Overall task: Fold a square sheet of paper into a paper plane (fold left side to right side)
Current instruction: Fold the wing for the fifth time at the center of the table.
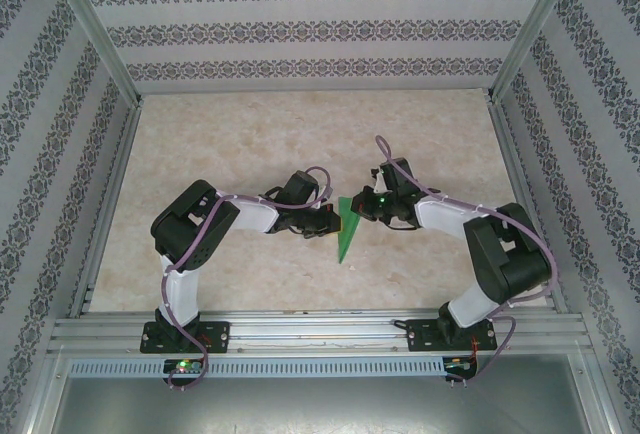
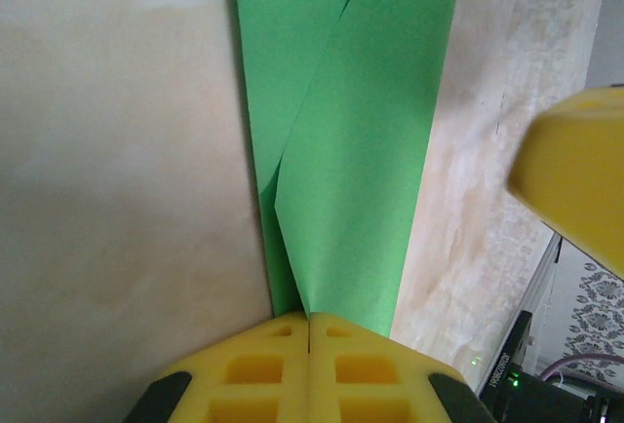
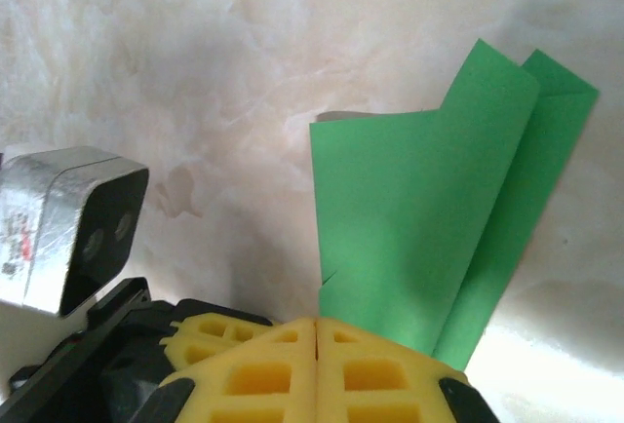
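**Top external view.** Green paper sheet [image 1: 347, 226] folded to a narrow wedge, point toward the arm bases, lying near the middle of the marbled table [image 1: 250, 144]. Flanked by the left gripper [image 1: 326, 222] at its left edge and the right gripper [image 1: 364, 208] at its upper right edge, only the left one touching it. Jaw positions too small to make out here.

**Left wrist view.** Left gripper [image 2: 310, 330] closed, yellow fingers pressed together with no gap at the seam. Tips set at the near end of the green paper sheet [image 2: 341, 150], the strip running straight away across the table [image 2: 117, 150] in two overlapping layers with a slanting edge between them. Pinched or merely pressed down: cannot tell. Blurred yellow finger [image 2: 575, 174] at the right edge, just beside the strip.

**Right wrist view.** Right gripper [image 3: 317, 345] closed, yellow fingers meeting at the seam and hovering above the green paper sheet [image 3: 409, 209]. Folded flap lying nearly flat on the table [image 3: 195, 72], a second layer behind it to the right. Silver-fronted camera housing [image 3: 73, 223] at left, apart from the paper.
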Motion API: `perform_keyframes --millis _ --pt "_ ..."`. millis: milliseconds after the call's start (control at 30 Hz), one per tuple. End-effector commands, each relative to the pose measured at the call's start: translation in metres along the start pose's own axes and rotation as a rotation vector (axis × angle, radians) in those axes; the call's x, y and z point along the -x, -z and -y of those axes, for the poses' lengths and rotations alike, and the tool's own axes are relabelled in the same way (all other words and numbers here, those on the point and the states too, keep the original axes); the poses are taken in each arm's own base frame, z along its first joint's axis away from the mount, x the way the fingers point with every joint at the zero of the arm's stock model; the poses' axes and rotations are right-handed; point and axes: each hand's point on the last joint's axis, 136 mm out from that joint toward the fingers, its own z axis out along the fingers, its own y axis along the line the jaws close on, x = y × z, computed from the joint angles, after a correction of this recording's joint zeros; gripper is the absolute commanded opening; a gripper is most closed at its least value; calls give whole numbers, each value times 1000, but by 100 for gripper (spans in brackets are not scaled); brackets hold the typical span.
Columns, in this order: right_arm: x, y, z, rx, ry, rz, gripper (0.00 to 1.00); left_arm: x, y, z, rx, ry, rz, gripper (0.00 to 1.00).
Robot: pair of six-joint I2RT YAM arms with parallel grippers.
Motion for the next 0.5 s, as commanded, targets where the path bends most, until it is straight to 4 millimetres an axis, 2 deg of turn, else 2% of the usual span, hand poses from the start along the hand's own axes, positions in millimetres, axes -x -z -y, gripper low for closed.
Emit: perform_keyframes --millis 0,467 --pt "-5 -8 -2 -12 15 -42 1 -14 -7 -60 196 61 -22 0" --pt "-16 -17 22 -112 2 -80 0 -15 -8 -61 199 66 -30 0"
